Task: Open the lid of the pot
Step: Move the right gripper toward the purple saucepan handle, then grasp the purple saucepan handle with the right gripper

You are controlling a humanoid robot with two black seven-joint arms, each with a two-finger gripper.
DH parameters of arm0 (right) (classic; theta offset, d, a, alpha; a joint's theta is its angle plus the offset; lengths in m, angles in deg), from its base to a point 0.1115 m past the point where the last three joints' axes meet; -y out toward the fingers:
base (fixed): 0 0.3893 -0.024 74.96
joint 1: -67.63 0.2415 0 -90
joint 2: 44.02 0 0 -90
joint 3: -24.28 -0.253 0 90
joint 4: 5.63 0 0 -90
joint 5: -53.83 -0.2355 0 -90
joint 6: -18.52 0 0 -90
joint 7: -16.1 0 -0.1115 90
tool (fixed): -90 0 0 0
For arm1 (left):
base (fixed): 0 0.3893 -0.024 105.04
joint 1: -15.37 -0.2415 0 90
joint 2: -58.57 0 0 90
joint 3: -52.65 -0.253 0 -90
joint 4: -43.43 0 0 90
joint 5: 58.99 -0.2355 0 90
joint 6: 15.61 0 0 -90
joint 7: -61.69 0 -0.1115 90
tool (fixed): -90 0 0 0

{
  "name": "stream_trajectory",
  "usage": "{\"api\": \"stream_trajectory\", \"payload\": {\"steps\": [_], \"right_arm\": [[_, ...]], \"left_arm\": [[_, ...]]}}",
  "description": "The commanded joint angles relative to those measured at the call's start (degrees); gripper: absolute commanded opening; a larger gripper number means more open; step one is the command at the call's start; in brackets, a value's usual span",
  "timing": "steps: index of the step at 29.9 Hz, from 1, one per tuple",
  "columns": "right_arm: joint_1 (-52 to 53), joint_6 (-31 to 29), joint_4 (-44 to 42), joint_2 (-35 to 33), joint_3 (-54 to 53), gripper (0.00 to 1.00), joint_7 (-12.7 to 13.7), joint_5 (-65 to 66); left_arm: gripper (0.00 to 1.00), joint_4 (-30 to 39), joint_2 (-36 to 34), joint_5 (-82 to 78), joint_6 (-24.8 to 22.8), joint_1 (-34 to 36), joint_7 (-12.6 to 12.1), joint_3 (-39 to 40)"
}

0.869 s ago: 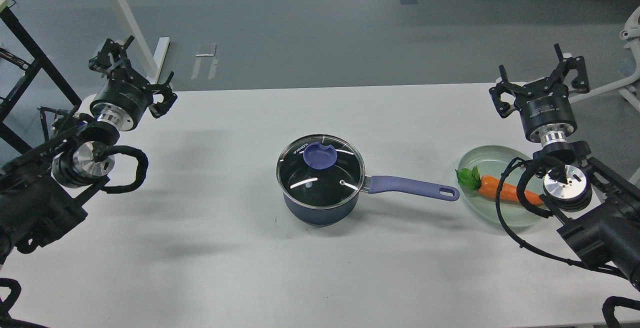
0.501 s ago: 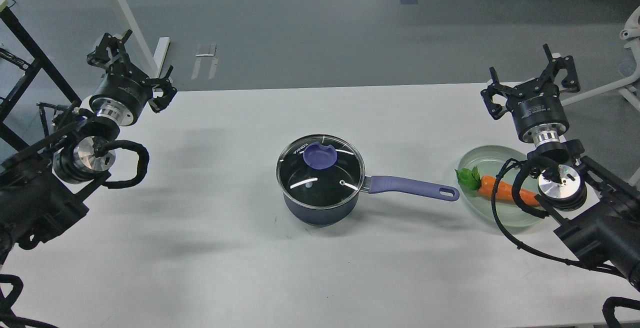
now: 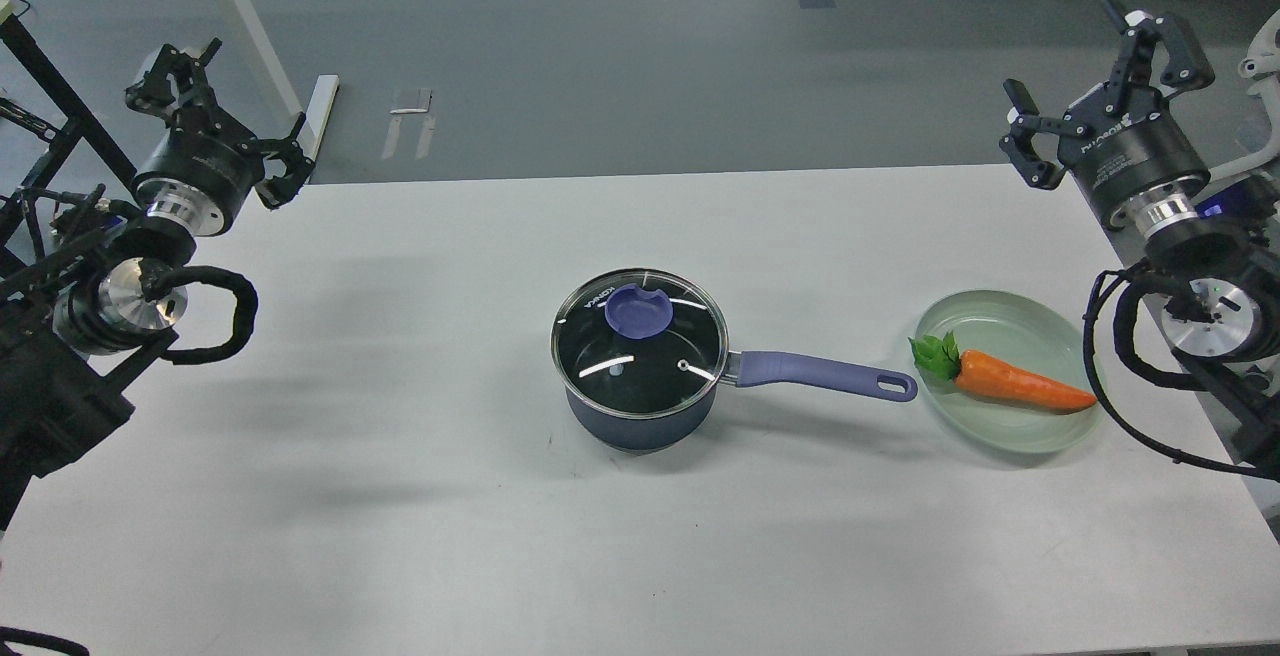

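A dark blue pot [image 3: 640, 416] stands in the middle of the white table [image 3: 400, 496]. Its glass lid [image 3: 640, 344] lies shut on the pot, with a flat purple knob [image 3: 639, 312] near the far edge. The purple handle [image 3: 825, 374] points right. My left gripper [image 3: 215, 131] is open and empty, high at the far left, well away from the pot. My right gripper [image 3: 1100, 86] is open and empty, high at the far right, beyond the table's far edge.
A pale green plate [image 3: 1010, 316] with an orange carrot [image 3: 1010, 383] and green leaves lies right of the pot handle's end. A black frame and white table legs stand at the far left, off the table.
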State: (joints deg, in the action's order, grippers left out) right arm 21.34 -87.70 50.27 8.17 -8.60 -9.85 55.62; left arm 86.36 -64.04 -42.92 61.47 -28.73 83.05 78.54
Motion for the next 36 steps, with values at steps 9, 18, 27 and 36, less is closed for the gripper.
{"api": "stream_trajectory", "payload": {"steps": [9,18,27,36], "right_arm": [[28.6,3.3,8.4,-9.6,36.1,1.0,-0.4,19.6],[46.6,4.4,16.9,-4.6,57.2,1.0,-0.5,47.9],[46.9,5.5,17.0,2.8,64.0,0.99,-1.3,72.5],[46.8,10.4,16.4,10.3,69.1,0.96,-2.1,90.8]], "left_arm": [[1.0,4.9,-1.0,-0.4,0.0,0.2,-0.9,-1.9],[1.0,4.9,-1.7,-0.7,0.8,0.9,-1.5,-2.0],[1.0,5.2,-4.0,-2.9,0.5,0.9,-3.2,-2.0],[1.0,5.3,-5.4,-3.6,0.4,0.9,-3.0,-2.0]]}}
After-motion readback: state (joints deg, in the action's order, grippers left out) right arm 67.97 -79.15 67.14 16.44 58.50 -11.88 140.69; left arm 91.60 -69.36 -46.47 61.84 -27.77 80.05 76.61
